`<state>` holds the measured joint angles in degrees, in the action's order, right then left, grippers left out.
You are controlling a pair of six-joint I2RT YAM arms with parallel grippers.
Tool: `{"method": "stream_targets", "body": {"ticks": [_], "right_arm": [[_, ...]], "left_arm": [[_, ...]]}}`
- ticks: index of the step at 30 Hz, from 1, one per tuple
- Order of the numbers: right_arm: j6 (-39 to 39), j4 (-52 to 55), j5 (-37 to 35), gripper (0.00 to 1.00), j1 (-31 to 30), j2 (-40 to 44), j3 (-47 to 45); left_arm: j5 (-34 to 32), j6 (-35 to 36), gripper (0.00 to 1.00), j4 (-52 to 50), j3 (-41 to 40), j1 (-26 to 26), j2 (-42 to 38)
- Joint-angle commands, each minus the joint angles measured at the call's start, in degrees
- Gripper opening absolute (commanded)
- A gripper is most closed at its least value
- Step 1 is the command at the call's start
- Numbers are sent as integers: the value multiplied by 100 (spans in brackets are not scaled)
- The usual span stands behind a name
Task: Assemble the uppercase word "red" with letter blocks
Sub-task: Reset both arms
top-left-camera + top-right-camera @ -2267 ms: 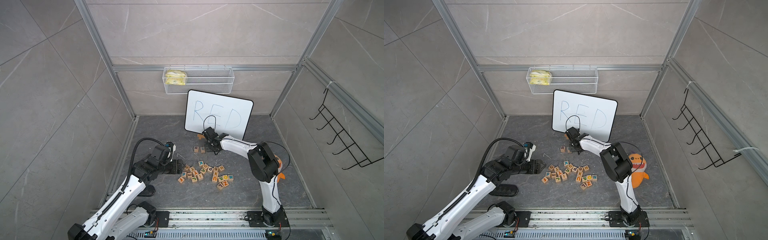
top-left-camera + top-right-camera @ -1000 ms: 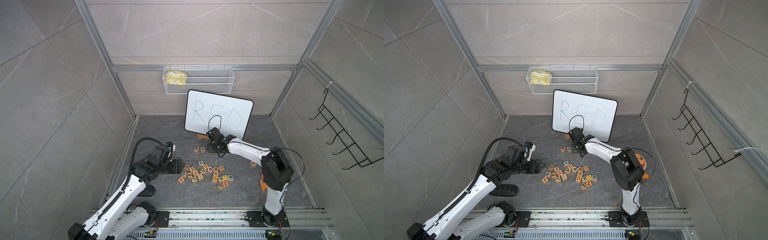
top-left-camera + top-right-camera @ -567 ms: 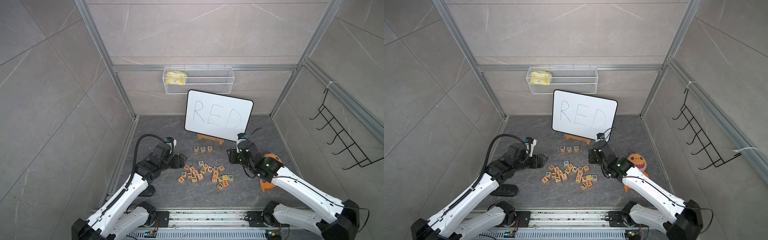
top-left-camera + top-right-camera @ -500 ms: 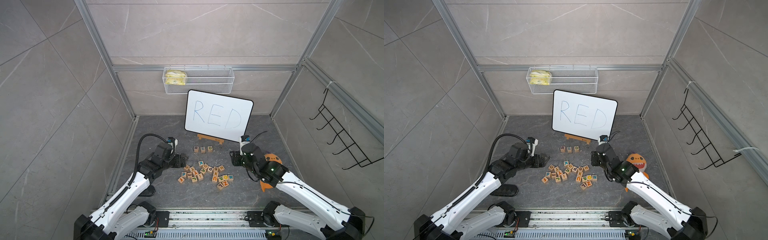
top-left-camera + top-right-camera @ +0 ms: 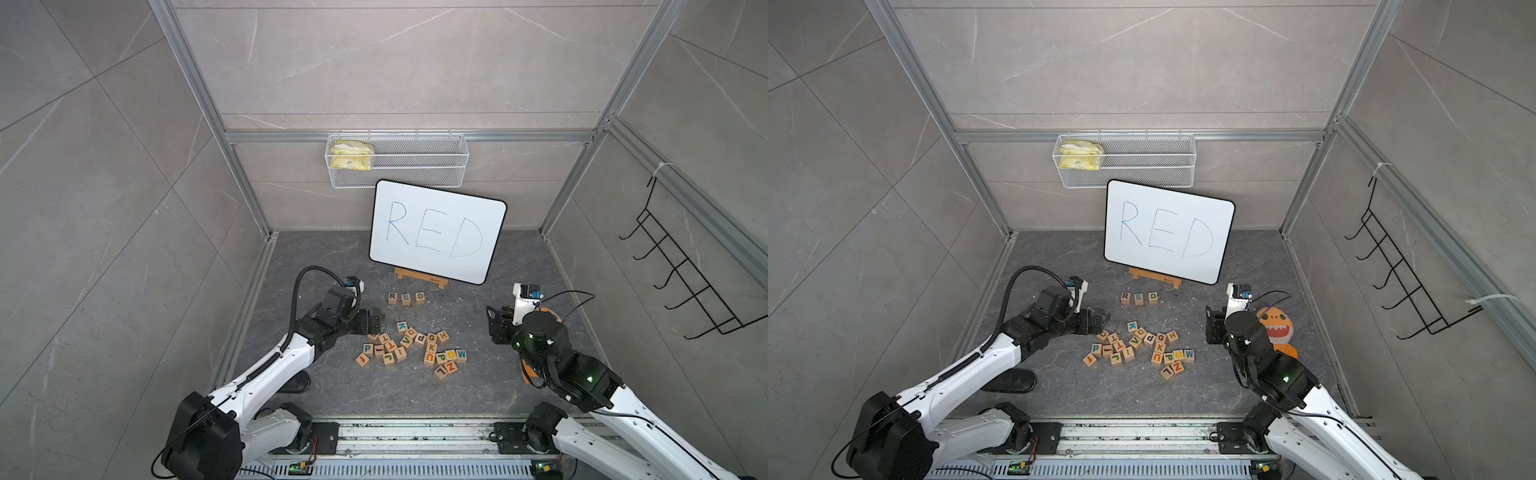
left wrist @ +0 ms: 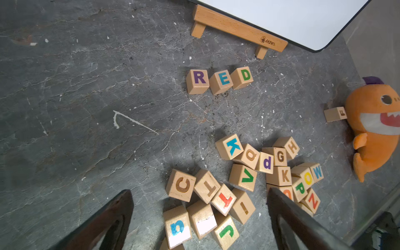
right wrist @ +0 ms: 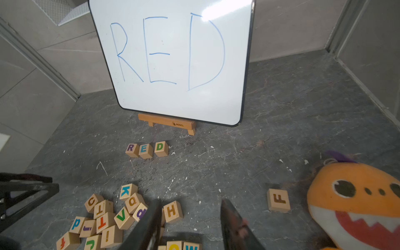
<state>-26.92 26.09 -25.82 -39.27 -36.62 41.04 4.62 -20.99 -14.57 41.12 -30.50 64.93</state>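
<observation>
Three letter blocks stand in a row on the floor just in front of the board: purple R (image 5: 392, 297), teal E (image 5: 406, 298), green D (image 5: 420, 296). The left wrist view shows R (image 6: 198, 80), E (image 6: 223, 81) and D (image 6: 243, 76) close together, D turned slightly. No gripper touches them. My left gripper (image 5: 376, 322) hangs open and wide at the left edge of the loose pile (image 5: 411, 349), nothing between its fingers (image 6: 121, 207). My right gripper (image 5: 1210, 324) is open to the right of the pile, holding nothing; an H block (image 7: 172, 211) lies at the pile's right edge.
A white board (image 5: 436, 232) with RED written on it leans on a wooden stand (image 5: 420, 279) at the back. An orange plush toy (image 5: 1277, 328) sits beside the right arm, an F block (image 7: 278, 200) near it. Wire basket (image 5: 399, 162) on the back wall; hook rack (image 5: 681, 282) on the right wall.
The right arm has drawn back from the row to the right side, leaving the D block beside E, and its jaws have widened. The left gripper has opened wide.
</observation>
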Motion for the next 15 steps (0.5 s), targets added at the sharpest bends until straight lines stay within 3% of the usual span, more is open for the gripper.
{"method": "stream_targets", "body": {"ticks": [1,4,5,9,12,15], "right_arm": [[45,-221,-846,72,-2,151,-228],[95,-561,-1497,97,-7,171,-449],[276,-758,-1631,100,0,164,-542],[1429,-1889,-1279,100,-8,142,-1007],[2074,-2755,-1007,100,2,134,-1492],[2752,-3558,-1235,100,5,198,-1984]], "left_arm": [[138,1052,100,692,-114,0,-267],[-491,1152,100,606,-67,-6,-483],[-631,1203,100,647,-98,0,-583],[-2024,998,100,999,-439,0,-1281],[-2705,1619,100,2052,-1194,0,-1863],[-4029,1646,100,2201,-1377,9,-2307]]}}
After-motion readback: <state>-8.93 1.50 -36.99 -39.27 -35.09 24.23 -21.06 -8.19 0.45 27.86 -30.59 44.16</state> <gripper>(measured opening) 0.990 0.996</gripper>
